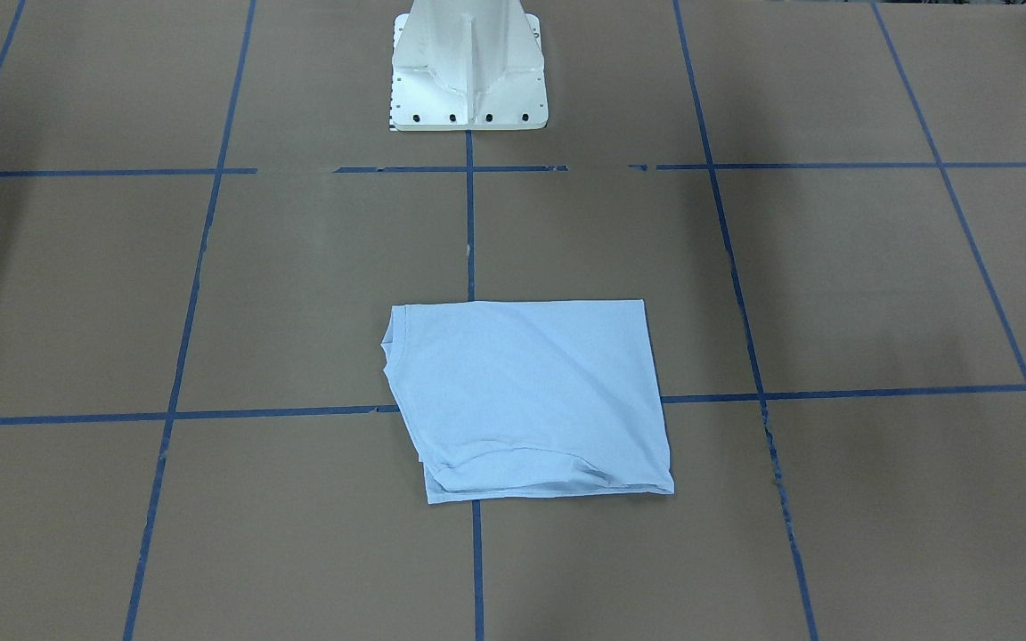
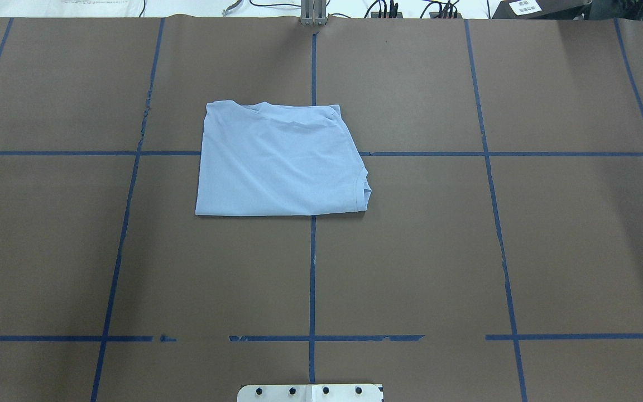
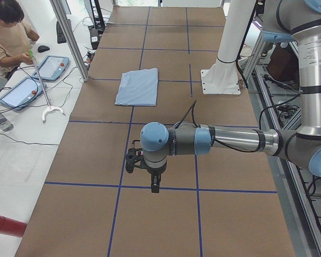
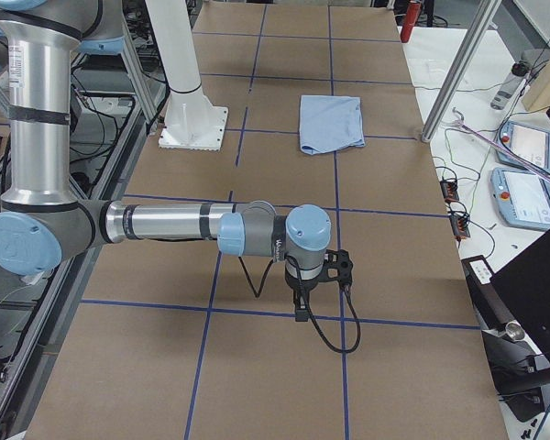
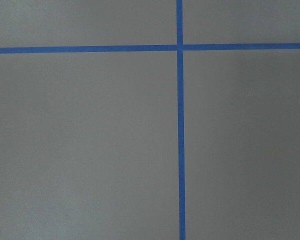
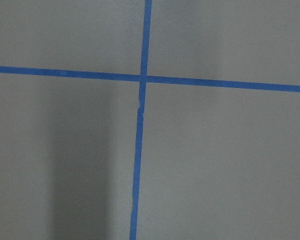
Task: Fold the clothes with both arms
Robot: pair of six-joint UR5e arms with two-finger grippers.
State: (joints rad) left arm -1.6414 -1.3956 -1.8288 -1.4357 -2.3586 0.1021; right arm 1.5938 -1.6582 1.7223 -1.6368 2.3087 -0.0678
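Blue T-shirt (image 2: 277, 162) looks folded, so leave it flat. Left gripper (image 3: 155, 186) and right gripper (image 4: 299, 312): cannot tell if open.

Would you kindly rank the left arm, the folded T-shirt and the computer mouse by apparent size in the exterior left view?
Largest: the left arm, though being nearest the camera inflates it.
Next: the folded light blue T-shirt.
Smallest: the dark computer mouse.
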